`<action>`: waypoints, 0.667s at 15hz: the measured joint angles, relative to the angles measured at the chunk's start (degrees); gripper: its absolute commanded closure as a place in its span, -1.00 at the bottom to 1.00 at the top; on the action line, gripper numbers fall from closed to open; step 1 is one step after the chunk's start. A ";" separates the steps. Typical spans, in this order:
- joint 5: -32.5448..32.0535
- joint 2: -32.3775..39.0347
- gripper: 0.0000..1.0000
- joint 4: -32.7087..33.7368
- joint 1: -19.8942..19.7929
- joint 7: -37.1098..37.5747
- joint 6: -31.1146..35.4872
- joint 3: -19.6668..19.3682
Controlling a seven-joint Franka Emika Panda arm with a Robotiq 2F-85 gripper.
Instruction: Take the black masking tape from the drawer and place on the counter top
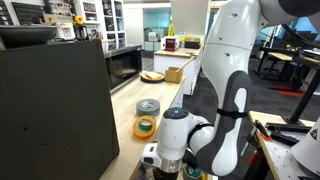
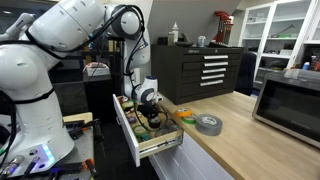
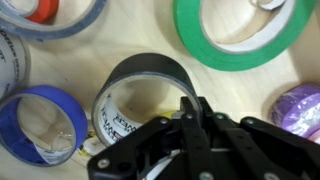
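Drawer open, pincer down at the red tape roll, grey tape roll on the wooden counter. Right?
Wrong roll: the wrist view shows the pincer at the black masking tape roll, not a red one. The open white drawer and the grey tape roll on the wooden counter are right.

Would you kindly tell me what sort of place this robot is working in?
Probably a lab or workshop: a black tool chest with drawers, a microwave on the wooden counter, and an open drawer holding tape rolls.
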 measured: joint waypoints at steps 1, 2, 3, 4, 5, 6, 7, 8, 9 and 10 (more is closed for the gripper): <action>0.18 -1.31 0.93 -1.07 0.19 0.75 0.00 0.38; 0.40 -2.77 0.93 -2.21 0.53 1.55 -0.01 0.55; 0.67 -4.42 0.93 -3.44 0.99 2.24 -0.03 0.58; 0.92 -6.23 0.93 -4.79 1.49 3.15 -0.11 0.59; 1.29 -8.06 0.93 -6.16 2.01 4.06 -0.23 0.60; 1.89 -10.10 0.93 -7.65 2.67 5.05 -0.34 0.63; 2.57 -12.23 0.93 -9.16 3.53 6.25 -0.58 0.64; 3.31 -14.36 0.93 -10.56 4.50 7.35 -1.01 0.65; 3.98 -16.69 0.93 -11.90 5.57 8.61 -1.69 0.60; 4.60 -18.97 0.93 -13.02 6.64 9.81 -2.60 0.44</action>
